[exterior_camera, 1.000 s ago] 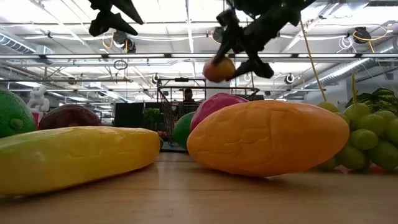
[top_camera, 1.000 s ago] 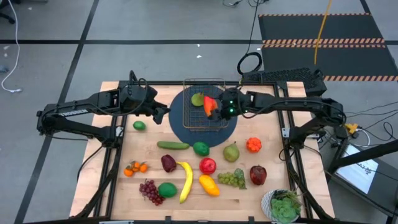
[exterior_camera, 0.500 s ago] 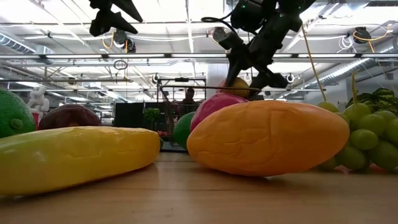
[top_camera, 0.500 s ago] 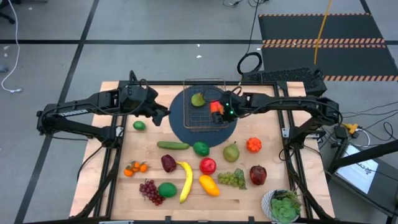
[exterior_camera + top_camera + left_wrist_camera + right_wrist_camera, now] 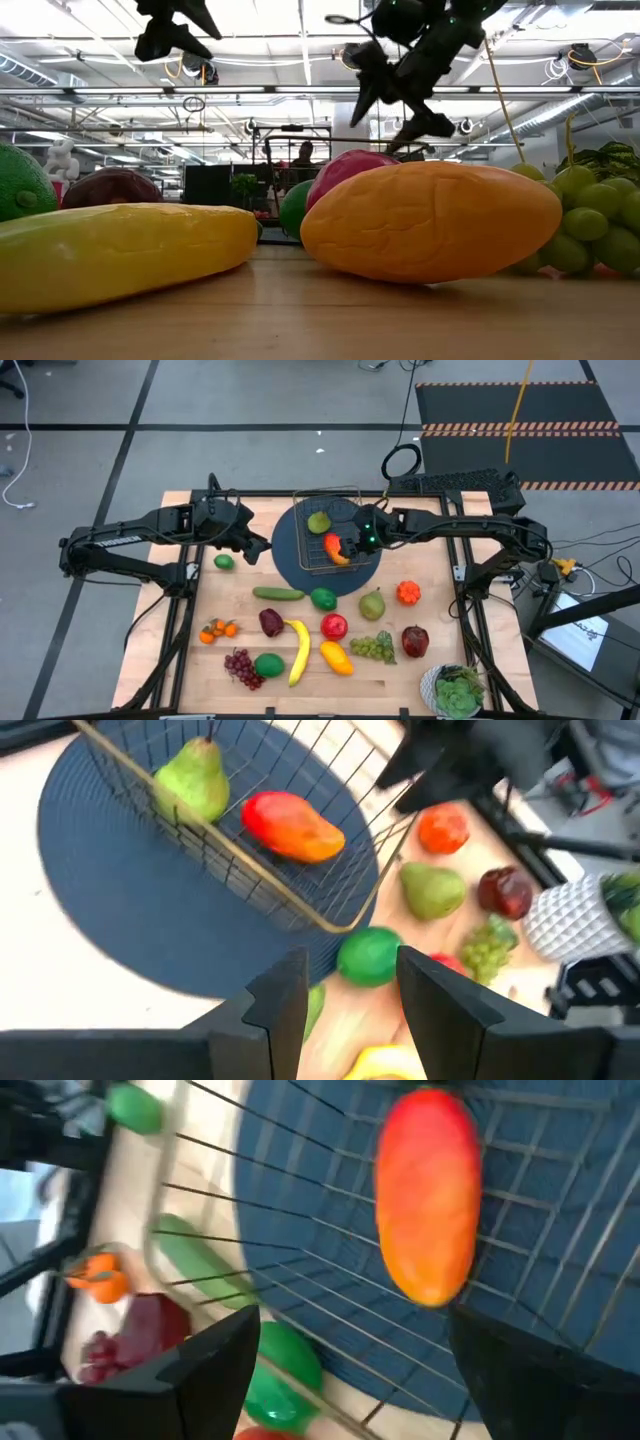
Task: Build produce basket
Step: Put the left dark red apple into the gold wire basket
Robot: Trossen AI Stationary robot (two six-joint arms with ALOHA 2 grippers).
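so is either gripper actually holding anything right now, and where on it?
Nothing is held. The right gripper is open above the dark wire basket, with the red-orange mango lying loose inside. The left gripper hangs empty beside the basket.

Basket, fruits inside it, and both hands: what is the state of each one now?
basket: upright on the blue mat, holding two fruits
red-orange mango: lying inside, released
green pear: lying inside
right hand: open, over the basket
left hand: beside the basket, empty
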